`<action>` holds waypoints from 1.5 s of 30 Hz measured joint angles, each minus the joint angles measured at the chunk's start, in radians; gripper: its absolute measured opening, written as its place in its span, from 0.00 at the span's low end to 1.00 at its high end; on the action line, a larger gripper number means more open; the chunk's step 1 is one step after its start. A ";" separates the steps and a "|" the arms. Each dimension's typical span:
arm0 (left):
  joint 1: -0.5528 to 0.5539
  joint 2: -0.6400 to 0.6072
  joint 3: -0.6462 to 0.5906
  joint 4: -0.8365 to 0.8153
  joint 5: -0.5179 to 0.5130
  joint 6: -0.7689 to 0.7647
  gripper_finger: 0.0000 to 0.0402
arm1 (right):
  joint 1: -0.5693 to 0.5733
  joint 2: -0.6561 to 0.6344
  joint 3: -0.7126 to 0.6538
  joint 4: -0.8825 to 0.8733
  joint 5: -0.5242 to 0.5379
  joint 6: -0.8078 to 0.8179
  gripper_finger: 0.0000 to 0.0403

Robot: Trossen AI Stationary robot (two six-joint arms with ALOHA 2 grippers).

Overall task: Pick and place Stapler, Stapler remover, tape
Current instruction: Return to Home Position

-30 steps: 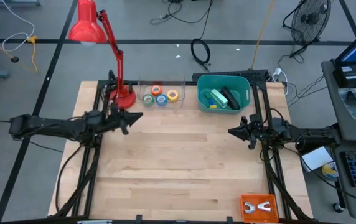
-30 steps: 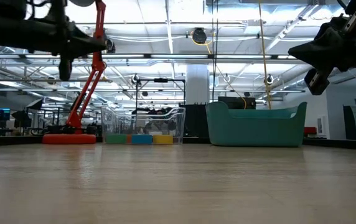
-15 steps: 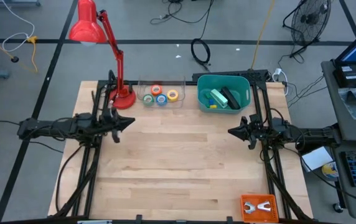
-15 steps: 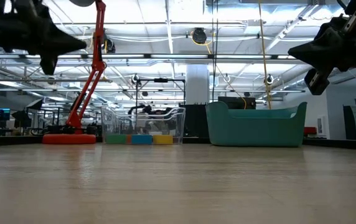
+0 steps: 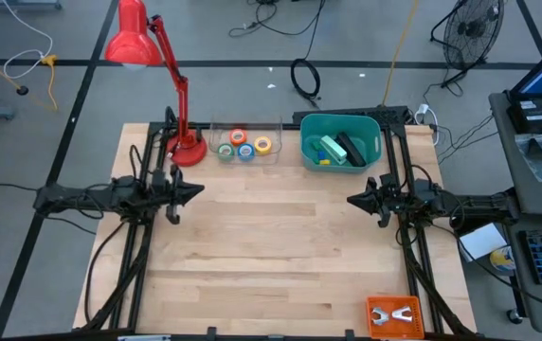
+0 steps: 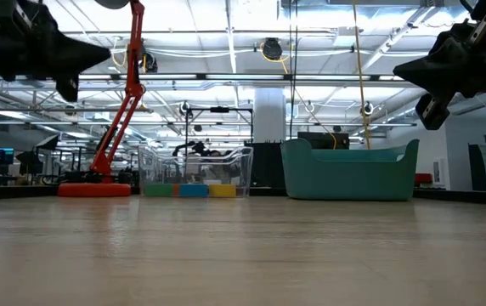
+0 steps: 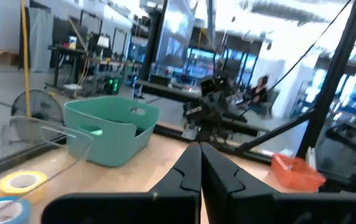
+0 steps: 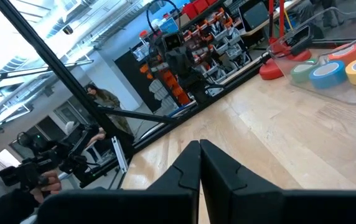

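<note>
Four tape rolls (image 5: pixel 243 145), orange, green, blue and yellow, lie in a clear tray (image 5: pixel 245 126) at the table's far edge; the right wrist view shows them too (image 8: pixel 327 73). Beside it, a teal bin (image 5: pixel 373 128) holds the black stapler (image 5: pixel 352 147) with green, blue and yellow items; which one is the stapler remover, I cannot tell. My left gripper (image 5: pixel 200 189) hovers shut over the table's left side, pointing right. My right gripper (image 5: pixel 350 200) hovers shut over the right side, pointing left. Neither holds anything.
A red desk lamp stands on its round base (image 5: pixel 188 150) at the far left, next to the clear tray. An orange tray (image 5: pixel 394 314) with two pale metal pieces sits at the near right corner. Bare wood (image 5: pixel 271 237) lies between the two grippers.
My left gripper has drawn back toward the table's left edge, sunk a little and rolled about its own line. It has stayed shut. The right arm has kept still.
</note>
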 joint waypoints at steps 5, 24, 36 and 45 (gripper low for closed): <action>0.000 -0.009 -0.033 0.025 0.009 -0.019 0.00 | 0.000 0.000 0.000 0.000 0.000 0.000 0.00; 0.002 -0.007 -0.031 -0.180 0.047 -0.132 0.01 | 0.000 0.000 0.000 0.000 0.000 0.000 0.00; 0.002 -0.006 -0.031 -0.163 0.046 -0.252 0.05 | 0.000 0.000 0.000 0.000 0.000 0.000 0.00; 0.003 -0.006 -0.033 -0.136 0.043 -0.252 0.05 | 0.000 0.000 0.000 0.000 0.000 0.000 0.00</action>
